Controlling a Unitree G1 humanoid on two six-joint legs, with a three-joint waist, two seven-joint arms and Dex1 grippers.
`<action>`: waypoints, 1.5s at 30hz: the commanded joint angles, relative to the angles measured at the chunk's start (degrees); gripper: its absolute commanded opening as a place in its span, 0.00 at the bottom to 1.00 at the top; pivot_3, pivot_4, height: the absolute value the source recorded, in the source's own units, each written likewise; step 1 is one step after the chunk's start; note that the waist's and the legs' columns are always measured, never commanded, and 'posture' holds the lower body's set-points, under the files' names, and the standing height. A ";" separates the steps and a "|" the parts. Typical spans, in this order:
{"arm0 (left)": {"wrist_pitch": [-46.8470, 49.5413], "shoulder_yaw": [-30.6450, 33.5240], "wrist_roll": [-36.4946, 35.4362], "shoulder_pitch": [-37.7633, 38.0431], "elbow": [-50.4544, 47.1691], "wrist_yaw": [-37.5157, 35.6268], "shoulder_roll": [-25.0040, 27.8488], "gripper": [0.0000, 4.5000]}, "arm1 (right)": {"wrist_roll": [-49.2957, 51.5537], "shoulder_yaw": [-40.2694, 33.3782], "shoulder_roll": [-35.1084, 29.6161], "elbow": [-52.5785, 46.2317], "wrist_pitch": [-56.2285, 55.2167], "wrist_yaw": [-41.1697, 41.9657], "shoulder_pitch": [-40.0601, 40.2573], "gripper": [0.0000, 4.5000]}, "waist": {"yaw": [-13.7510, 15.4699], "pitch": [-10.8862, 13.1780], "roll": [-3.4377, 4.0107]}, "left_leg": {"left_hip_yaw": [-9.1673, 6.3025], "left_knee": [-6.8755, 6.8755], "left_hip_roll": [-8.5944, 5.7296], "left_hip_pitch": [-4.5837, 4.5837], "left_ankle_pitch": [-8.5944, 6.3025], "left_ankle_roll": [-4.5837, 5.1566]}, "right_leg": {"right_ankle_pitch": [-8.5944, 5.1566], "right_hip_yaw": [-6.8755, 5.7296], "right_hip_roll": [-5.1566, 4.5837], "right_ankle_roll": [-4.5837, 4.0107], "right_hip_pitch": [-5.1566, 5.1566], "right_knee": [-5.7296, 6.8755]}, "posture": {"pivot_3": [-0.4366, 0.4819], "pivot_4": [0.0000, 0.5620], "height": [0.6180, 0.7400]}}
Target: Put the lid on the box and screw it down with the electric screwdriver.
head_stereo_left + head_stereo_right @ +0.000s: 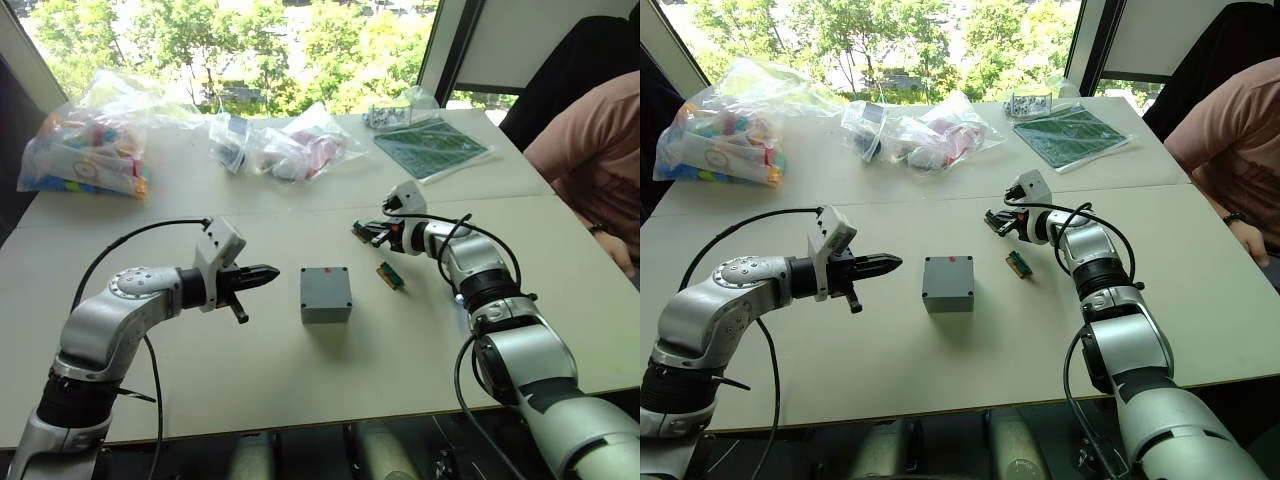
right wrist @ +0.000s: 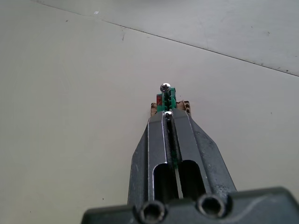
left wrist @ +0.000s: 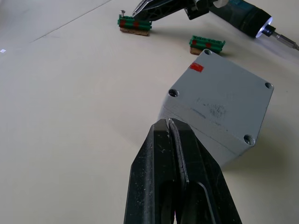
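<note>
Left eye view puts the box point(image 1: 326, 293) at the middle of the frame on the pale table point(image 1: 200, 380), with the lid point(image 3: 223, 95) already seated on top and its corner screw holes empty. The left gripper point(image 1: 262, 273), fingers pressed together and empty, points at the box from frame left. Right of centre, the right gripper point(image 1: 362, 233) has its fingers narrowed to a slit at a small green component point(image 2: 168, 99) carrying a screw point(image 2: 165, 87); a second green piece point(image 1: 390, 275) lies near the box. Judging by this, screw fetching is underway; next comes carrying a screw to a hole, and taking up the electric screwdriver point(image 3: 245, 18). Plastic bags point(image 1: 90, 145) and a green mat point(image 1: 432, 146) sit along the upper frame below a window; a person's sleeve point(image 1: 590, 150) shows at right.
</note>
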 commanded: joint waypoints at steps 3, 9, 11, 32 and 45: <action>-1.21 0.73 -0.62 -0.29 -1.28 -0.47 0.88 0.00 | 1.88 -3.19 -1.14 -7.17 1.73 0.08 -0.16 0.00 | 0.01 0.00 0.01 | 0.00 0.00 0.00 -0.01 0.00 0.00 | 0.00 0.00 0.00 0.00 0.00 0.00 | 0.48 0.27 1.00; -1.53 0.54 -0.71 -0.57 -0.97 -0.73 0.76 0.00 | 2.93 -4.89 -2.47 -14.30 5.32 -0.08 1.23 0.00 | 0.04 0.00 0.01 | 0.00 0.00 0.00 -0.01 0.00 0.00 | 0.00 0.00 0.00 0.00 0.00 -0.01 | 0.48 0.27 1.00; -1.23 1.20 -1.46 -0.76 -1.15 -1.17 1.03 0.00 | 4.29 -5.79 -3.85 -20.79 7.58 0.82 2.95 0.00 | 0.14 0.00 0.01 | 0.00 0.00 0.00 -0.01 0.00 0.00 | 0.00 0.00 0.00 0.00 0.00 -0.01 | 0.48 0.27 1.00; 0.14 0.82 -6.50 1.62 -4.95 -6.50 7.56 0.00 | 17.05 0.43 -10.57 -62.25 23.24 6.46 25.04 0.00 | 0.17 0.01 0.00 | 0.01 -0.03 0.00 -0.12 0.00 0.00 | -0.24 0.02 -0.01 -0.18 -0.14 -0.05 | 0.48 0.27 1.00; 0.13 1.00 -6.76 2.58 -5.55 -5.04 7.53 0.00 | 16.49 2.65 -10.19 -60.05 21.62 6.76 24.22 0.00 | 0.16 0.01 0.00 | 0.01 -0.03 0.00 -0.10 0.00 0.00 | -0.24 0.02 -0.01 -0.18 -0.14 -0.04 | 0.48 0.27 1.00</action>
